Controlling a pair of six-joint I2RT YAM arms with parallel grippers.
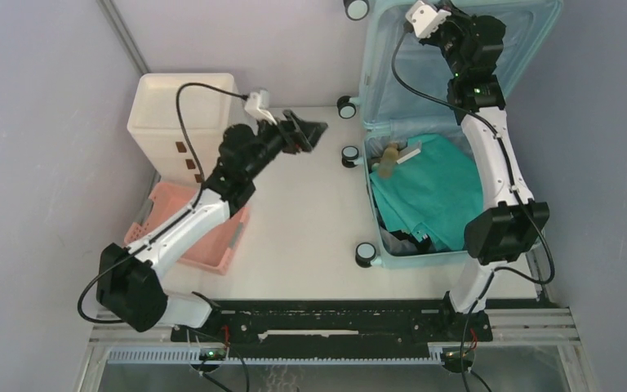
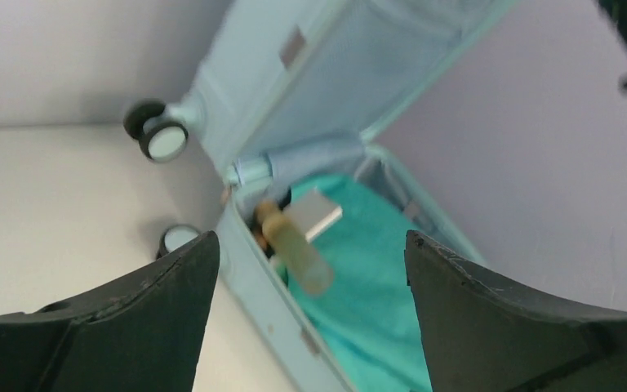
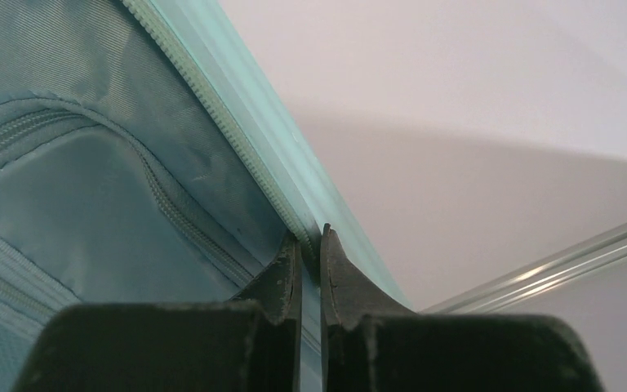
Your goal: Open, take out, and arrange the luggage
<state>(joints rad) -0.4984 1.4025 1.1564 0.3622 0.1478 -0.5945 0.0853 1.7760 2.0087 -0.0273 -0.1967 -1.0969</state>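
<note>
Luggage (image 1: 531, 57) at far right of table (image 1: 302, 220), open, lid upright against back wall. Right gripper (image 3: 310, 241) at lid rim, fingers pinching zipper edge. Left gripper (image 1: 310, 131) spread wide, empty, above table between cream cabinet (image 1: 171, 106) and luggage (facing its open shell). Teal cloth (image 1: 433, 188) and tan bottle (image 1: 388, 159) inside lower half.
</note>
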